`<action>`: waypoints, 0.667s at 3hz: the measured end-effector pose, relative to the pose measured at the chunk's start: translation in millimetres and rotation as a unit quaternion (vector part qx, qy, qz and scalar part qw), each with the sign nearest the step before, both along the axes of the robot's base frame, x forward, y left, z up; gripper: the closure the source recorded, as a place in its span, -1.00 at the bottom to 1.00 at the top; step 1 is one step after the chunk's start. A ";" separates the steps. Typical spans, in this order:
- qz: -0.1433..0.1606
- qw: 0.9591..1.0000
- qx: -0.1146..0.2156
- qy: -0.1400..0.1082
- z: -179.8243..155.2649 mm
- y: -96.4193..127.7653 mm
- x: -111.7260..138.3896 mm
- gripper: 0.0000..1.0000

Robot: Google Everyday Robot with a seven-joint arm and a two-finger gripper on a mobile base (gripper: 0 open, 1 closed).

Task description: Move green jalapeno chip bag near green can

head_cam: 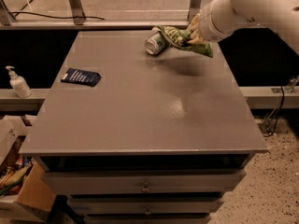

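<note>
My gripper (193, 31) clamped on crinkled green jalapeno chip bag (180, 37), held above grey bench (140, 106) | small green and silver can (155, 43) lies just beside gripper, at bag's tip | left, I'd say: lower, release.

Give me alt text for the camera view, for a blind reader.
The gripper holds the green jalapeno chip bag above the far right of the grey table, beside the green can lying on its side. A dark blue packet lies at left.
</note>
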State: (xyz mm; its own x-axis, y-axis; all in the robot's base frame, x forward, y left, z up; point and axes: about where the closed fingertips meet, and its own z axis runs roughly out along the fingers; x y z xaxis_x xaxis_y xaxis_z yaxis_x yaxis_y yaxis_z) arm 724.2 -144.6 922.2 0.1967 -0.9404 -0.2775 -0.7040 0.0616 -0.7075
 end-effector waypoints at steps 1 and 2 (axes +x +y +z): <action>-0.011 1.000 -0.003 0.003 -7.1 -3.3 20.1 1.00; -0.021 1.000 -0.012 0.013 -18.2 -7.1 33.6 1.00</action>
State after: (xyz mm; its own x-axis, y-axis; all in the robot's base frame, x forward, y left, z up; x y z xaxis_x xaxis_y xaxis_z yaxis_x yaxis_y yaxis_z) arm 757.8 -151.6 904.0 0.1498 -0.9541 -0.2593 -0.7193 0.0748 -0.6906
